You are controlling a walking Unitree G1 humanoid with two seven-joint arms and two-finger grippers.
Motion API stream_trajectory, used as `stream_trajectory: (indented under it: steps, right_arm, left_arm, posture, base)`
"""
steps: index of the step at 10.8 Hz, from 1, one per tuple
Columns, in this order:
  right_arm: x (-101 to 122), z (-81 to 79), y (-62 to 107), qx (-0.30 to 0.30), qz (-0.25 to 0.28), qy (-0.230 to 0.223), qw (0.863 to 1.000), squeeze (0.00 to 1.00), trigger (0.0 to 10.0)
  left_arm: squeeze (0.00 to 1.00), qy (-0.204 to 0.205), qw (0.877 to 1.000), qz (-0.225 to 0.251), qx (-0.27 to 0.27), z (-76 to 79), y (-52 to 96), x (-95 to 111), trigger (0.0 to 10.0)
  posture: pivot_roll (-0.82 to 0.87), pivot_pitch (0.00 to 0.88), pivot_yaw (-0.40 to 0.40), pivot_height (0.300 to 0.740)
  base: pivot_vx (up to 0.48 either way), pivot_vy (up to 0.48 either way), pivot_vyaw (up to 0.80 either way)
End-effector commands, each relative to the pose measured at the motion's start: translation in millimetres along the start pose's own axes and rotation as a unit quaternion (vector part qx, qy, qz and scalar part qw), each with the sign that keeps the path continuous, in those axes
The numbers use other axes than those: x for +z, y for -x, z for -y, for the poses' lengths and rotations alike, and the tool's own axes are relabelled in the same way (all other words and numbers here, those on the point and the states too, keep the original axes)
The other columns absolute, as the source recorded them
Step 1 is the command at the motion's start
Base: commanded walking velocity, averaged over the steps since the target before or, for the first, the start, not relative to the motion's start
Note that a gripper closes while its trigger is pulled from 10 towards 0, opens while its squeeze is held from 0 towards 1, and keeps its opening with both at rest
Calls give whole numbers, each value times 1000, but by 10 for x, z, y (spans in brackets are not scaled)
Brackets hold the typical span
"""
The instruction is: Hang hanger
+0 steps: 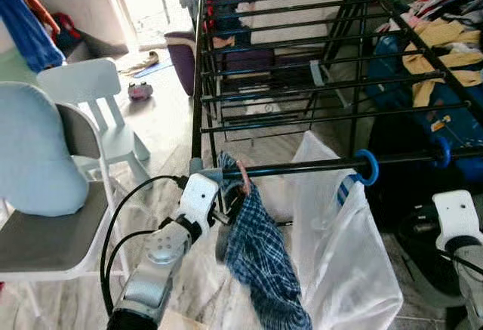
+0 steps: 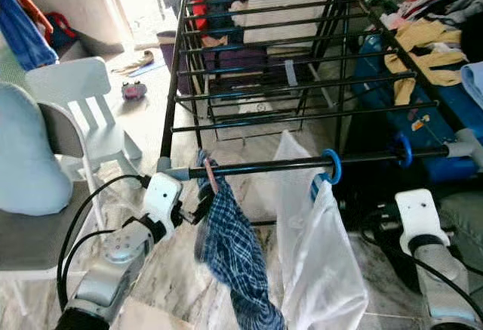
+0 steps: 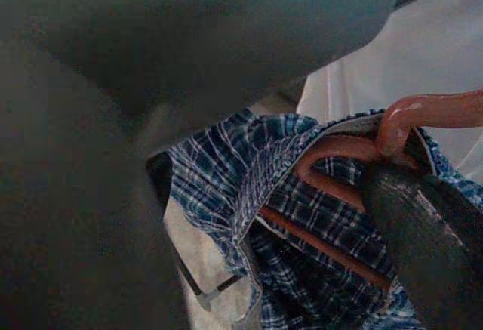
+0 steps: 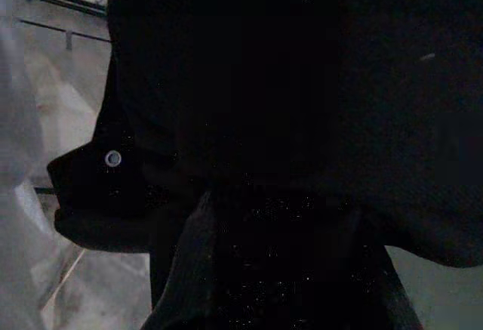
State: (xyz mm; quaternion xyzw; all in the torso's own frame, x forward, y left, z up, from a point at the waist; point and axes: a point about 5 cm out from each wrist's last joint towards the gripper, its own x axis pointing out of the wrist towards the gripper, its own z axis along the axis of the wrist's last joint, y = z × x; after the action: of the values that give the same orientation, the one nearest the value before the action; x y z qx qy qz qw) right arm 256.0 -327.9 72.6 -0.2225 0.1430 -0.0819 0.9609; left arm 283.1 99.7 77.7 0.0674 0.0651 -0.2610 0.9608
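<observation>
A black drying rack (image 1: 302, 167) stands before me. On its front bar, near the left end, hooks a pink hanger (image 1: 243, 175) carrying a blue plaid garment (image 1: 260, 254). My left gripper (image 1: 229, 211) is just under that bar, shut on the hanger's shoulder through the cloth. In the left wrist view one black finger (image 3: 430, 247) lies against the pink hanger (image 3: 423, 111) and the plaid fabric (image 3: 226, 171). My right arm (image 1: 456, 220) hangs low at the right, clear of the rack; its wrist view is almost black.
Further right on the same bar a blue hanger (image 1: 368, 168) holds a white garment (image 1: 339, 247). A grey chair with a pale blue cushion (image 1: 38, 156) and a small white chair (image 1: 98, 103) stand left. A clothes pile (image 1: 438, 50) lies at the right.
</observation>
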Motion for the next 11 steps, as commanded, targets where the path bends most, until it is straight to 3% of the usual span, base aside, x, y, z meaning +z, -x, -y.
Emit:
stream_trajectory:
  steps: [1,3,4,5,6,7,9,11]
  right_arm:
    - [105,10,11,-11,34,-7,999,0,0]
    - [184,71,76,-35,64,-19,997,0,0]
    - [234,175,142,-66,86,-33,994,0,0]
    - [184,156,239,-75,85,-49,992,0,0]
    - [92,3,404,-59,84,-36,994,0,3020]
    - [4,-121,478,-50,69,-52,995,0,3412]
    - [9,-342,499,-38,67,-60,995,0,10000]
    - [9,-342,499,-38,67,-60,995,0,10000]
  left_arm:
    - [0,-6,1000,14,3,-21,-60,94,10000]
    - [0,-3,1000,19,2,6,-65,103,10000]
    - [0,-2,1000,21,0,5,-73,109,10000]
    - [0,-1,1000,22,0,-3,-88,120,10000]
    - [0,-1,1000,25,1,-3,-93,129,10000]
    - [0,-1,1000,25,-3,14,-99,125,10000]
    - [0,-3,1000,27,-6,11,-94,121,10000]
    - [0,-3,1000,27,-6,11,-94,121,10000]
  posture:
    - [-258,0,80,740]
    - [-265,0,91,740]
    - [-269,0,95,740]
    - [-270,0,94,740]
    - [-276,0,96,740]
    - [-277,0,103,740]
    - [-268,0,112,740]
    - [-268,0,112,740]
  base:
    - [0,0,0]
    - [0,0,0]
    - [0,0,0]
    - [0,0,0]
    - [0,0,0]
    - [0,0,0]
    - [0,0,0]
    - [0,0,0]
